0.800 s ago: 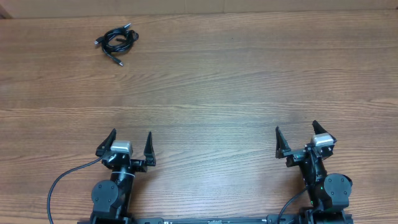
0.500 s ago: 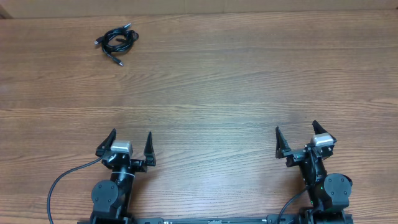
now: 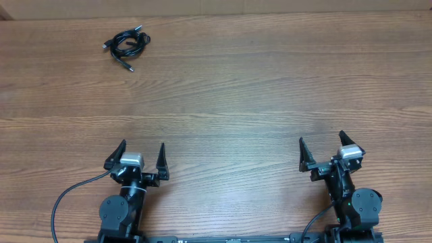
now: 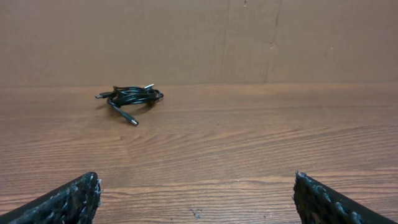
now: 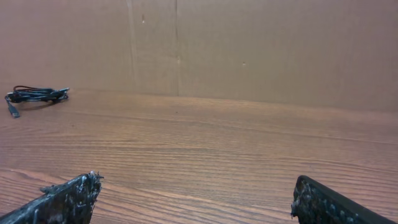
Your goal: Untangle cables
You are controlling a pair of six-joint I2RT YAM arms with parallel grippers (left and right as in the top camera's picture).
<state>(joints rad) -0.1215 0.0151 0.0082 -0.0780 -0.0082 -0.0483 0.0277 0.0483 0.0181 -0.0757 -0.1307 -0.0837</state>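
Overhead, the cables (image 3: 127, 45) are seen in one small heap on the counter (image 3: 236, 88), far in front of the left hand (image 3: 142, 146) and a little to its left. From the right hand (image 3: 321, 138) they are far ahead and well off to the left. Both hands are spread wide apart and nothing is held. The cords are thin, so they could be missed or dropped. If the wrong loop is pulled, the knot could be made tighter, or the whole heap dragged along.
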